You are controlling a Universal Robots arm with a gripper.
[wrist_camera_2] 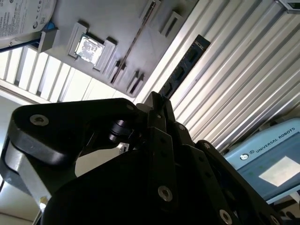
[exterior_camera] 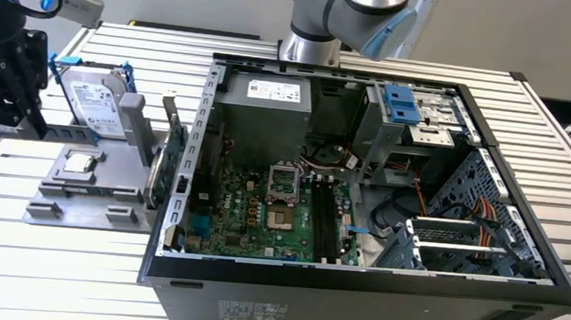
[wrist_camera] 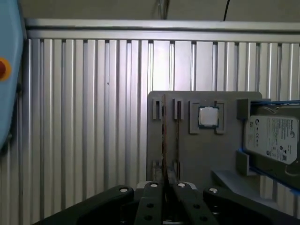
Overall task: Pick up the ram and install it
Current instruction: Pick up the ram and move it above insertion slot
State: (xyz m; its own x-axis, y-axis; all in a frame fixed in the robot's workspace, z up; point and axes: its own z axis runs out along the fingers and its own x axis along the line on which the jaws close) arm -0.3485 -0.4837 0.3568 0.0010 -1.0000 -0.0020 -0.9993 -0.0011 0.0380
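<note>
Ram (wrist_camera_2: 183, 67) clamped in closed pincer (wrist_camera_2: 158, 100), jutting past its tips, near gray tray (wrist_camera_2: 123, 18)

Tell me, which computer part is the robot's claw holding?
The ram, the thin dark stick pinched in the gripper. The silver hard drive and the small square chip sit on the grey tray, apart from the gripper.

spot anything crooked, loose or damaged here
Nothing stands out. The ram runs straight out of the tool that grips it, and the drive and chip sit in their holder beside the open case.
</note>
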